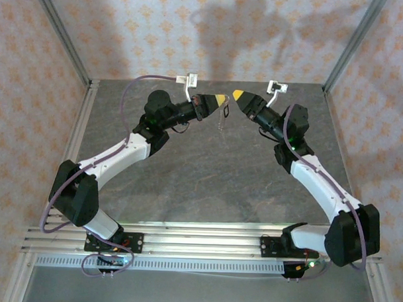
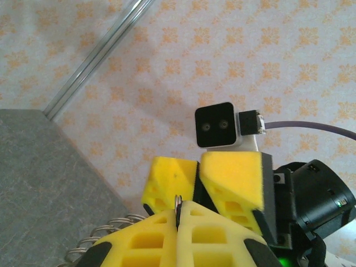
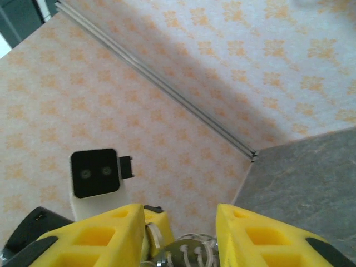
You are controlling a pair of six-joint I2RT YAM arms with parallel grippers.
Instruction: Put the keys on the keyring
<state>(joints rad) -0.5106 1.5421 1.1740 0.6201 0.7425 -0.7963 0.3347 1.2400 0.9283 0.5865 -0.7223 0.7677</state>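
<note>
Your left gripper has its yellow fingers squeezed tight. A thin shiny edge of the keyring is pinched right at its tips. A curly bit of wire hangs just below and to one side of those fingers. I think it is part of the same ring.

Your right gripper is partly open, nose to nose with the left one. The shiny ring sits low between its two fingers. The fingers look a little apart from the ring, but I cannot tell for sure. I cannot pick out the key among the shiny bits, so I cannot tell you where it is.

I think you are at the step where the two hands meet to work the ring. Keep the left squeeze firm so the ring does not spin or drop. Bring the right fingers in slowly and close on the ring's free side, not on the left fingers. Find the key before you push on.

No box or dish holds these bits. They hang in the air from the left fingers, high over the grey table.
</note>
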